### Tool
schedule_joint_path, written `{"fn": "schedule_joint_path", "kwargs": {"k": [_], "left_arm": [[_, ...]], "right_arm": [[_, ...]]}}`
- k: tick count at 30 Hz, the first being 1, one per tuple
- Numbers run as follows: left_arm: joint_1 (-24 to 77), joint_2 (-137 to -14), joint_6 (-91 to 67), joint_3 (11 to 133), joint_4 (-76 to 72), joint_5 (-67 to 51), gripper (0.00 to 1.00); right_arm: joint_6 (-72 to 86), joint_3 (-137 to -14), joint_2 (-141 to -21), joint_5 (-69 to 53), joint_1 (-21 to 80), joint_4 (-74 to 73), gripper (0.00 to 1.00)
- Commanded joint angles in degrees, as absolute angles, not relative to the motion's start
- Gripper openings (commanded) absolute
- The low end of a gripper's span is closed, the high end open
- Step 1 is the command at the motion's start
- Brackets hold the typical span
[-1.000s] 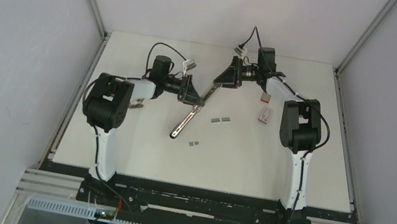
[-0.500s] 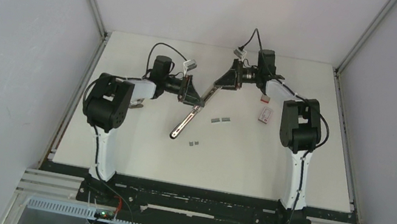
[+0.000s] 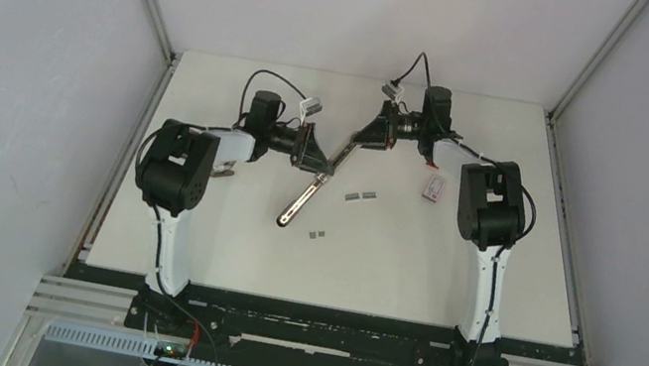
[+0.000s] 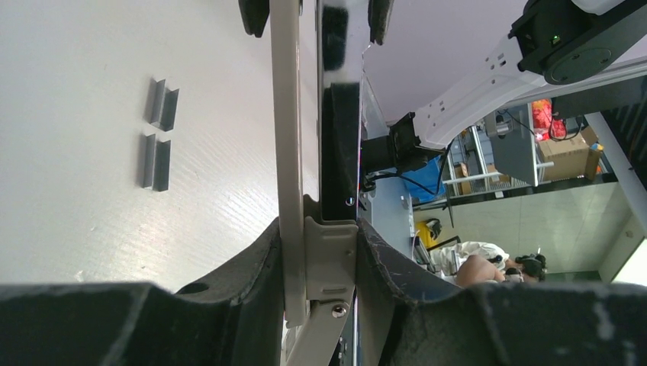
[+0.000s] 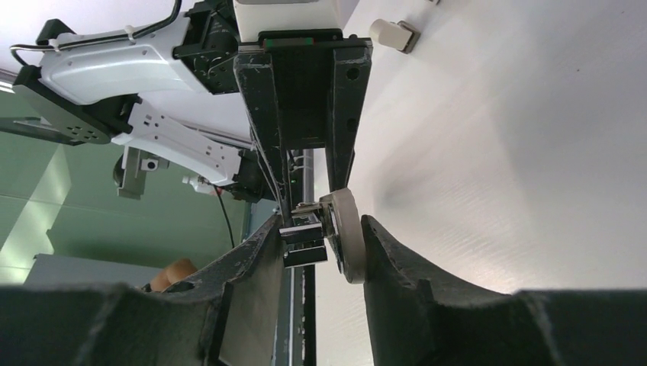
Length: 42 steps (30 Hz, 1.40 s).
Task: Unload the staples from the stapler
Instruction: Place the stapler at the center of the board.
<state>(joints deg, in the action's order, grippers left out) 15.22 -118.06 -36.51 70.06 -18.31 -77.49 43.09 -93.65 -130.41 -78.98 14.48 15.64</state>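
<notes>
The stapler is held in the air above the middle of the white worktop point(image 3: 445, 275), opened out: 1 arm points toward my bases, and the other angles up toward the back. My left claw point(image 3: 313, 149) is clenched on it near the hinge. My right claw point(image 3: 357, 139) brackets the raised tip, but I cannot tell whether it grips. 2 pairs of staples point(image 3: 360, 195) lie just right of the stapler.

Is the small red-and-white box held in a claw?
No, the small red-and-white rectangular box lies flat on the white table with nothing gripping it.
</notes>
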Motion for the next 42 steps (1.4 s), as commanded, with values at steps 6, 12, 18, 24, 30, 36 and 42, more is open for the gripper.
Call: {"fn": "schedule_joint_path", "kwargs": {"k": [6, 12, 18, 24, 30, 36, 42], "left_arm": [[14.1, -115.1, -37.4, 69.5, -20.6, -80.1, 0.46], [11.8, -114.3, -37.3, 69.8, -19.9, -77.2, 0.67], [10.0, -113.1, -23.9, 75.2, -2.0, -71.1, 0.83], [10.0, -112.4, -11.3, 79.9, 14.1, -65.3, 0.86], [10.1, -110.1, -4.2, 80.1, 19.4, -58.4, 0.86], [12.3, -107.9, 2.6, 78.9, 23.3, -49.0, 0.84], [16.3, -106.0, 6.5, 77.6, 24.1, -36.4, 0.79]], "right_arm": [[54.1, -91.8, -129.3, -80.3, 14.5, 31.0, 0.36], [51.6, -91.6, -128.2, -78.5, 14.8, 27.4, 0.35], [39.4, -94.7, -128.1, -73.4, 15.5, 9.1, 0.34], [38.1, -95.3, -129.5, -71.0, 16.2, 6.2, 0.35], [37.1, -96.0, -130.8, -70.0, 16.8, 4.4, 0.35], [33.8, -96.4, -131.9, -68.0, 16.1, 0.4, 0.35], [32.6, -96.7, -132.9, -67.0, 15.2, -1.1, 0.43]]}}
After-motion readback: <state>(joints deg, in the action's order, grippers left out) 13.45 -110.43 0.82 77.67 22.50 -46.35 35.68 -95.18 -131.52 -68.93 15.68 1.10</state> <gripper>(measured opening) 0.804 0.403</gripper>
